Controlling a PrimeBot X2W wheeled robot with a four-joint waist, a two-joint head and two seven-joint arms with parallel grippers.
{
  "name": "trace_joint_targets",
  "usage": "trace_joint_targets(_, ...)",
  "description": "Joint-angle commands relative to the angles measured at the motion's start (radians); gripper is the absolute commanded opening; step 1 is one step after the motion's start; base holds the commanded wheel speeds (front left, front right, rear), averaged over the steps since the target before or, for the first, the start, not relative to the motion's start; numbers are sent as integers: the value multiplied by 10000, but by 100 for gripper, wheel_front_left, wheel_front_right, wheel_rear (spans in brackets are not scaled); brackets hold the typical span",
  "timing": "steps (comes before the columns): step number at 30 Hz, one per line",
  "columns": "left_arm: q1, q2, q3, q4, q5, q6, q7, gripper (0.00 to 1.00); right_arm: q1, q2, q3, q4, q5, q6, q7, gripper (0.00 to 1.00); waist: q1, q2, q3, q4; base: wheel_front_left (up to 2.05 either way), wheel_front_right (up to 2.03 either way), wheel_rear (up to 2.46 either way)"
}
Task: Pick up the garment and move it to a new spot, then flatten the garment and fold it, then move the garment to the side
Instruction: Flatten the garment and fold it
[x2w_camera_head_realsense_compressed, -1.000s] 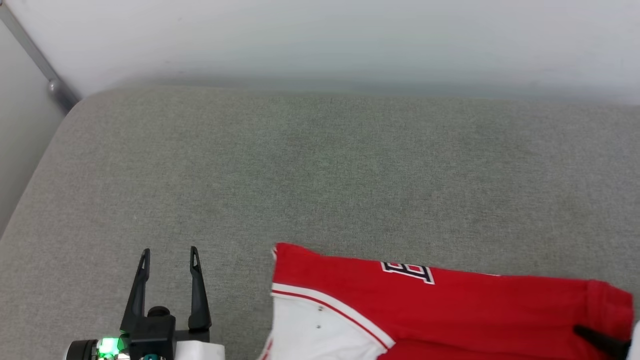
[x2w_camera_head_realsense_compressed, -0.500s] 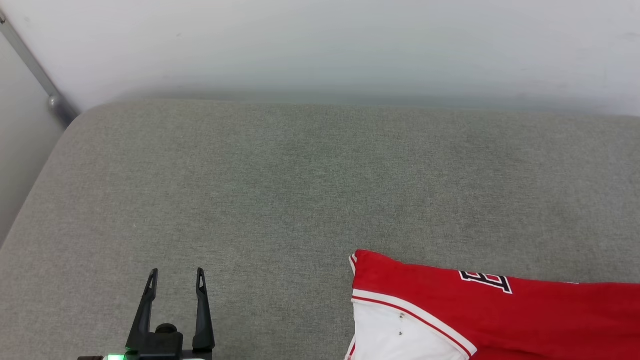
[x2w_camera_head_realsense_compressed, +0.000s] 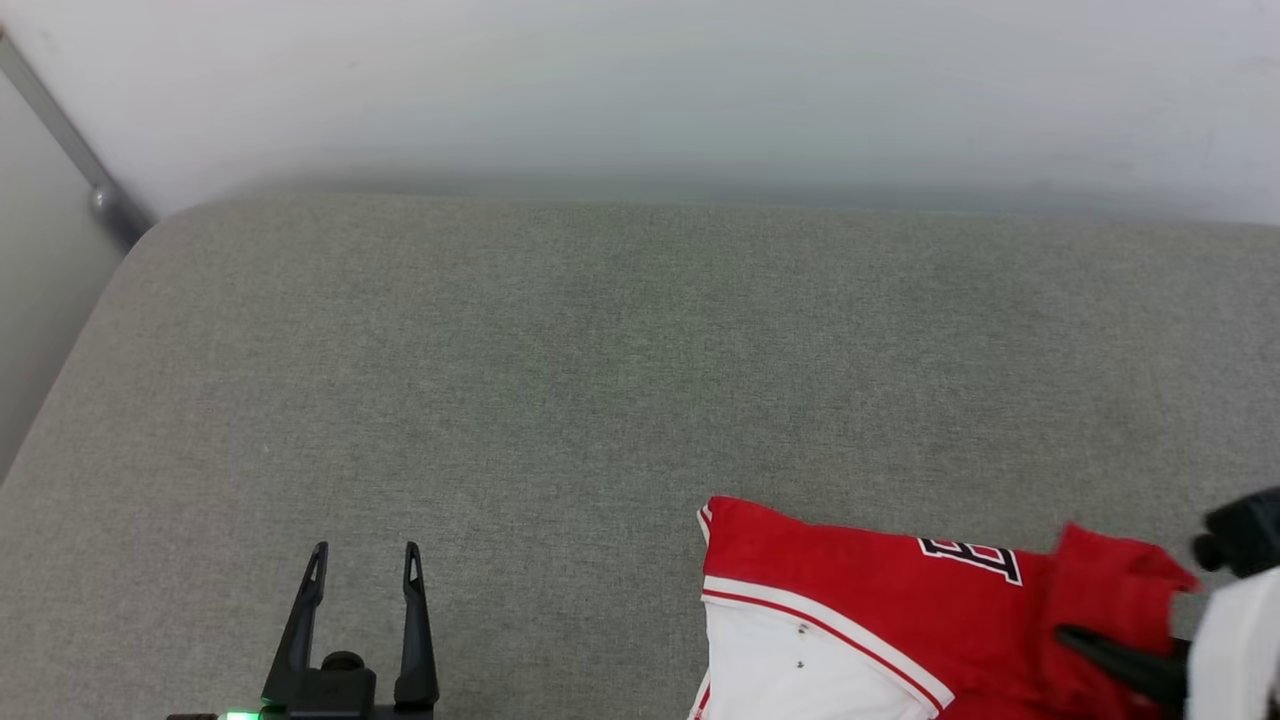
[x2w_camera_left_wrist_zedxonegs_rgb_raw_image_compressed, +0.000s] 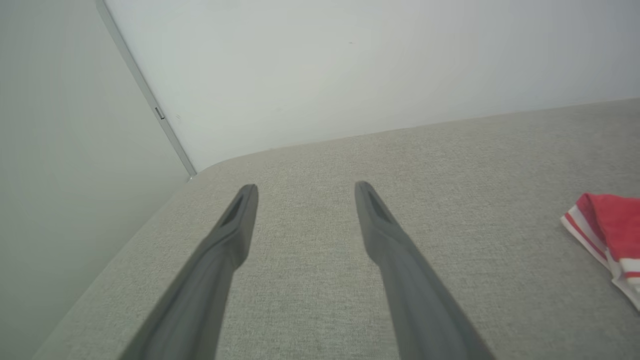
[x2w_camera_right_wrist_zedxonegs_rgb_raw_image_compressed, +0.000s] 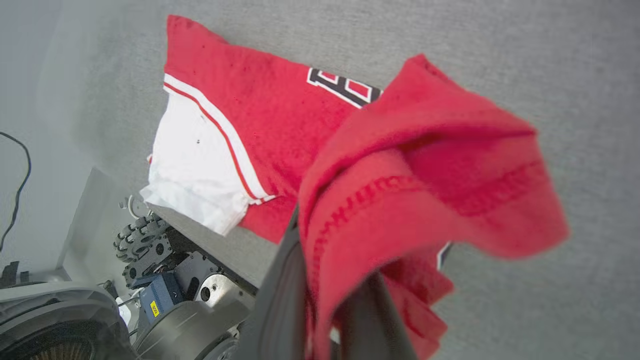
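The garment (x2w_camera_head_realsense_compressed: 850, 590) is a bright red T-shirt lying on the grey cushion at the lower right of the head view, its white sleeve (x2w_camera_head_realsense_compressed: 790, 670) toward me. My right gripper (x2w_camera_head_realsense_compressed: 1120, 655) is shut on the garment's right edge, and that edge stands up in a bunched fold (x2w_camera_head_realsense_compressed: 1110, 590). In the right wrist view the pinched red cloth (x2w_camera_right_wrist_zedxonegs_rgb_raw_image_compressed: 425, 190) hangs over the dark fingers (x2w_camera_right_wrist_zedxonegs_rgb_raw_image_compressed: 282, 295), hiding their tips. The flat part of the garment (x2w_camera_right_wrist_zedxonegs_rgb_raw_image_compressed: 240, 100) lies beyond. My left gripper (x2w_camera_head_realsense_compressed: 365, 552) is open and holds nothing, well to the left of the shirt. The left gripper (x2w_camera_left_wrist_zedxonegs_rgb_raw_image_compressed: 306, 192) hovers over bare fabric.
The grey fabric cushion (x2w_camera_head_realsense_compressed: 560, 380) spreads wide ahead and left. A pale wall (x2w_camera_head_realsense_compressed: 640, 90) runs along its back, with a metal rail (x2w_camera_head_realsense_compressed: 70, 140) at the left corner. My wheeled base (x2w_camera_right_wrist_zedxonegs_rgb_raw_image_compressed: 165, 295) sits below the cushion's near edge.
The garment slid to the right across the cushion. Its right edge has since risen into a bunch held by my right gripper, which came back into view. The left gripper drew back slightly.
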Motion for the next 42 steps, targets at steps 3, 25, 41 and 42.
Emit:
trace_joint_targets(3, -198, -62, -48, 50, 65, -51, -47, 100, -503, 321, 586, -819, -229, -5, 345, 0, 0, 0, 85, 59, 0, 0, 0)
trace_joint_targets(25, -1158, -354, -278, 177, 81, -142, -46, 100, -5822, 3041, 6351, 2225, -2105, -5, 782, 0, 0, 0, 1217, 632, 0, 0, 0)
trace_joint_targets(41, -666, -317, -113, 173, -21, -183, -46, 100, -6222, 2259, 7109, 2133, -2117, -5, -2682, 100, 0, 0, 334, 216, 0, 0, 0)
trace_joint_targets(42, -608, -316, -94, 167, -27, -196, -46, 100, -6119, 2162, 6891, 2011, -2255, -5, -3048, 100, 0, 0, 242, 152, 0, 0, 0)
